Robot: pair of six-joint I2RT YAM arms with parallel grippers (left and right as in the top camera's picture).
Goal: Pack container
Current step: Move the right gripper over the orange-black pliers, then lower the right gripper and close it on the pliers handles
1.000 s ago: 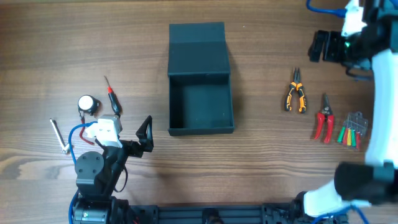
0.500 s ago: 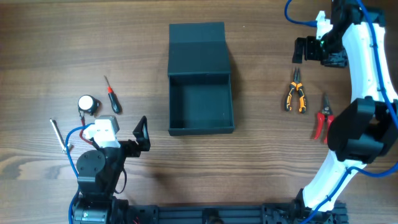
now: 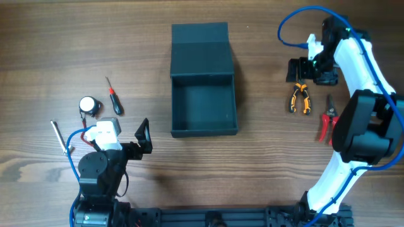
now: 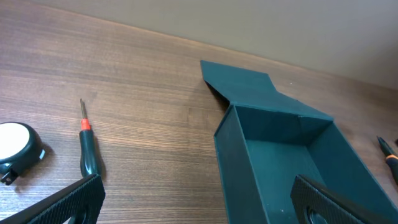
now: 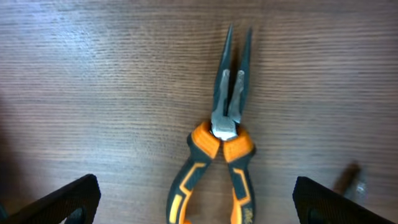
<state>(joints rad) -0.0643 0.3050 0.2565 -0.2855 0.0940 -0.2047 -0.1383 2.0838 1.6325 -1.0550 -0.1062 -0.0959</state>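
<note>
The step in hand looks like picking up the orange-handled pliers, which lie flat on the table toward its right edge, well apart from the container. The right gripper hovers above them with its jaws spread wide and nothing between them; in the wrist view its fingers stand either side of the handles. To do this well, it should come straight down, centred near the pivot, and close across the two handles so that the tool does not swing, then carry it over the near wall of the container. The container sits mid-table toward the far edge, open and empty, with its flap lid laid back. The left gripper is also wide open and empty, near the front edge, facing the container, with a black-handled screwdriver just beside it
</note>
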